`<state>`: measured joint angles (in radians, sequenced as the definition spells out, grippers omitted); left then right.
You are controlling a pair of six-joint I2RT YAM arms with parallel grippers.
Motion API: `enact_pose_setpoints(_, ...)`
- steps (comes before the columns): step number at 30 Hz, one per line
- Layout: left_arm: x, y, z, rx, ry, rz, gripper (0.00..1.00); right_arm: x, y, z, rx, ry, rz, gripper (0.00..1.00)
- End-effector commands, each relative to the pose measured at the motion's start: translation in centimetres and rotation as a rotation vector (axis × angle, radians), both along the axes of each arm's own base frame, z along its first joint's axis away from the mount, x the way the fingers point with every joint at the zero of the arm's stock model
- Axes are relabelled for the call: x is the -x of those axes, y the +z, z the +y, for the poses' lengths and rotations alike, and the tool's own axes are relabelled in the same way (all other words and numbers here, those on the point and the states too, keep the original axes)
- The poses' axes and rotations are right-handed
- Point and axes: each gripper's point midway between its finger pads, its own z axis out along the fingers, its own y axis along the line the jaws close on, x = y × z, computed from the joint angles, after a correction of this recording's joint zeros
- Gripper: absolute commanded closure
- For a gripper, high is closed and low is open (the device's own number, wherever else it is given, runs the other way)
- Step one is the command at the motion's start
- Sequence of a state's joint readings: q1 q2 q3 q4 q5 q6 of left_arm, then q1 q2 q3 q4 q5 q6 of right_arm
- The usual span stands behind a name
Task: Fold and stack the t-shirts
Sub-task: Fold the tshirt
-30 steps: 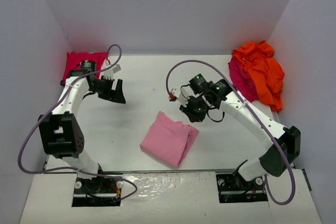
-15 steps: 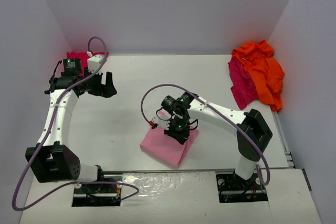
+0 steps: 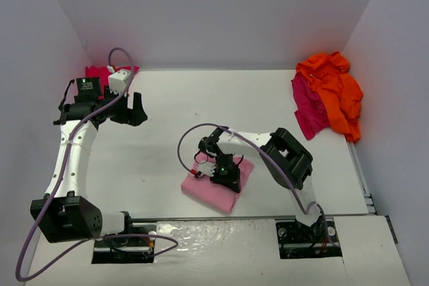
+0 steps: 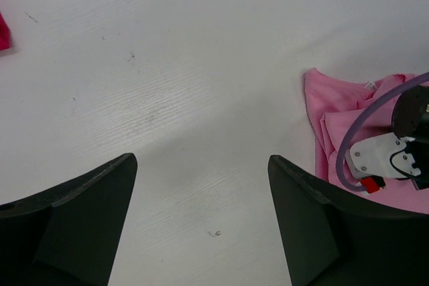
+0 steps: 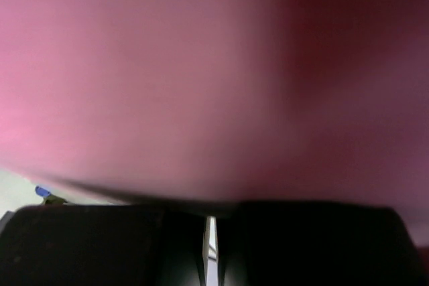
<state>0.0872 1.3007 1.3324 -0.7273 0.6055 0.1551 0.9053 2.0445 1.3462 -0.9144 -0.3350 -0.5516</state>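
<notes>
The pink t-shirt (image 3: pixel 204 193) lies folded at the near middle of the bench (image 3: pixel 174 98), and the picture has shifted fast: the right claw (image 3: pixel 224 176), which a moment ago hung above and beyond it, has dropped right onto the cloth, fingers shut tight. We read that as a press to flatten the fold, or the start of a drag, so this shirt looks close to done but not yet stacked. The left claw (image 3: pixel 134 108) has swung back to the far left, jaws spread wide with nothing between them, well apart from the pink bundle and near the red t-shirt (image 3: pixel 97 72) by the back wall. The orange t-shirt (image 3: pixel 332 92) sits crumpled at the far right, over the crimson t-shirt (image 3: pixel 307 106), both unfolded. Now the hard part: the right wrist view is one pink blur, so we cannot tell whether any cloth is pinched. The left arm covers most of the red shirt, and the crimson one shows only in part.
</notes>
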Motion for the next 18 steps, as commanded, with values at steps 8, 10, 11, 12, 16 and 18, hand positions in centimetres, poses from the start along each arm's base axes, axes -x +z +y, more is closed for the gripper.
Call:
enact_pose_setpoints(8, -0.6, 1.5, -0.1, 0.022, 0.009, -0.082, 0.23, -19.7, 0.6, -1.9, 0.156, -0.088, -0.627, 1.00)
enact_pose_setpoints(10, -0.8, 1.1, -0.1, 0.028, 0.009, -0.074, 0.23, -20.5, 0.8, -1.6, 0.149, -0.094, -0.652, 1.00)
enact_pose_setpoints(11, -0.8, 1.0, -0.2, 0.032, 0.009, -0.071, 0.23, -20.5, 0.7, -1.5, 0.143, -0.097, -0.647, 1.00)
enact_pose_setpoints(12, -0.8, 0.9, -0.3, 0.035, 0.007, -0.067, 0.23, -20.4, 0.7, -1.4, 0.139, -0.100, -0.640, 1.00)
enact_pose_setpoints(16, -0.9, 0.0, -0.5, 0.049, -0.008, -0.043, 0.23, -18.9, 0.3, -1.0, 0.113, -0.104, -0.603, 1.00)
enact_pose_setpoints(18, -1.0, -0.6, -0.7, 0.065, -0.008, -0.024, 0.23, -18.4, 0.2, -0.5, 0.091, -0.108, -0.596, 1.00)
